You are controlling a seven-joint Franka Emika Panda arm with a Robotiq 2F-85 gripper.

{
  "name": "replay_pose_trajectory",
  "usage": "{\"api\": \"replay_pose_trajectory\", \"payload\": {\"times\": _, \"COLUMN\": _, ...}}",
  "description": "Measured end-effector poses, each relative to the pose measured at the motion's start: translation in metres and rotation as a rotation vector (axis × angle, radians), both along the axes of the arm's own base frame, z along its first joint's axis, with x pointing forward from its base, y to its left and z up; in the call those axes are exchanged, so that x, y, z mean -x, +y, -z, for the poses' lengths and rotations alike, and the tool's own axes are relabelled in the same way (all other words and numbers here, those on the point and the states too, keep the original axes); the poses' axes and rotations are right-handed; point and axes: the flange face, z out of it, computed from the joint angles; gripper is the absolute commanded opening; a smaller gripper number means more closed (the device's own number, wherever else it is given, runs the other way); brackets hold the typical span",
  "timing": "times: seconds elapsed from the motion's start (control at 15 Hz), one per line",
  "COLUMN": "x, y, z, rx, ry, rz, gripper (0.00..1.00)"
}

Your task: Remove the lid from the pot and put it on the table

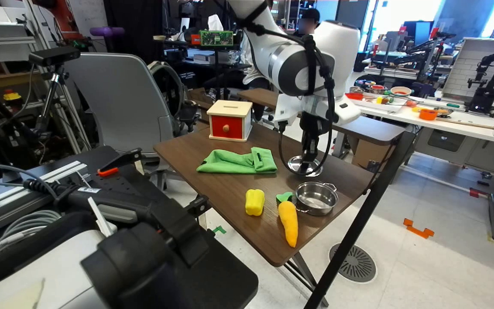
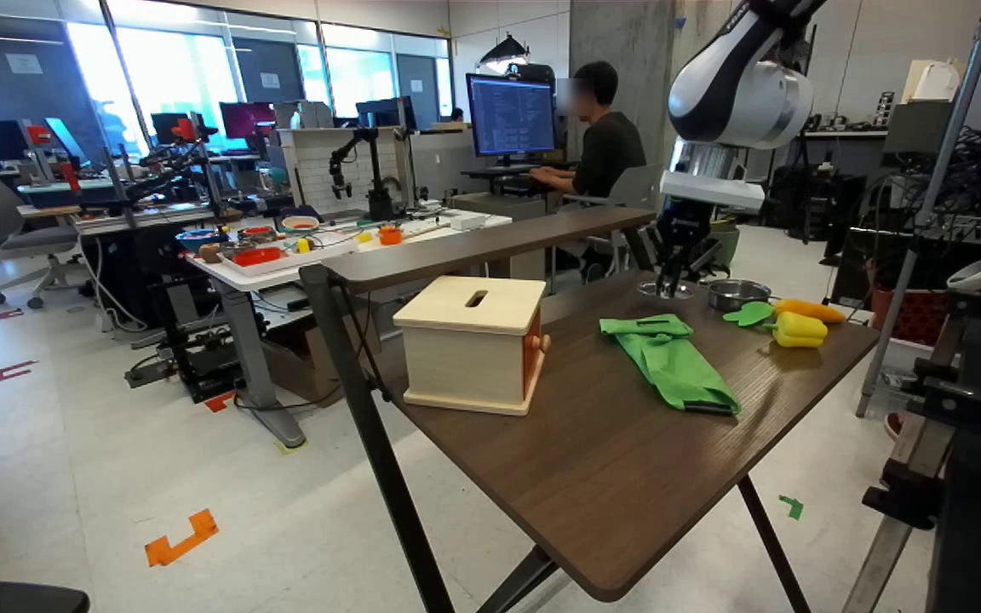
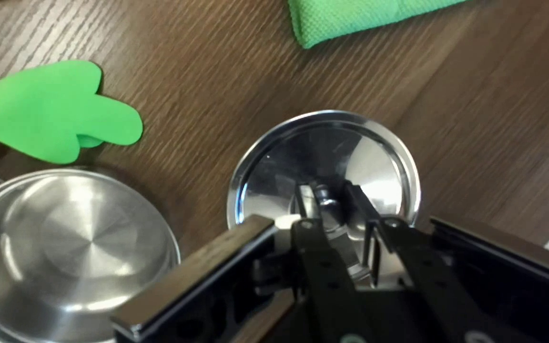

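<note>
1 pot (image 3: 76,247) on your counter (image 2: 576,460), 1 lid (image 3: 317,152) just beside it! 1 carrot (image 1: 289,223), 1 pepper (image 1: 254,202), 1 cloth (image 1: 238,162) near, 1 box (image 1: 230,127) well apart. Your arm (image 1: 268,56) arches over, pincer (image 3: 329,190) pointing down, narrow around the lid's knob (image 3: 328,205); gripping? Can't tell.

Free table (image 3: 236,71) between lid (image 3: 324,155) and green cloth (image 3: 350,19), pot (image 3: 79,238) obstructing nearby
</note>
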Motion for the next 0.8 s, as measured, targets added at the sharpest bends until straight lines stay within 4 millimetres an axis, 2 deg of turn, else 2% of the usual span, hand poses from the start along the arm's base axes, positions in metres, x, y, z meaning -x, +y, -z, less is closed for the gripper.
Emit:
{"api": "replay_pose_trajectory", "payload": {"times": 0.2, "x": -0.005, "y": 0.008, "z": 0.027, "rx": -0.006, "ry": 0.022, "rz": -0.017, "gripper": 0.05}}
{"api": "replay_pose_trajectory", "payload": {"times": 0.27, "x": -0.010, "y": 0.009, "z": 0.027, "rx": -0.005, "ry": 0.020, "rz": -0.022, "gripper": 0.34}}
{"api": "replay_pose_trajectory", "payload": {"times": 0.33, "x": -0.013, "y": 0.010, "z": 0.026, "rx": -0.008, "ry": 0.021, "rz": -0.025, "gripper": 0.46}}
{"api": "replay_pose_trajectory", "payload": {"times": 0.8, "x": -0.024, "y": 0.005, "z": 0.022, "rx": -0.007, "ry": 0.019, "rz": -0.029, "gripper": 0.98}}
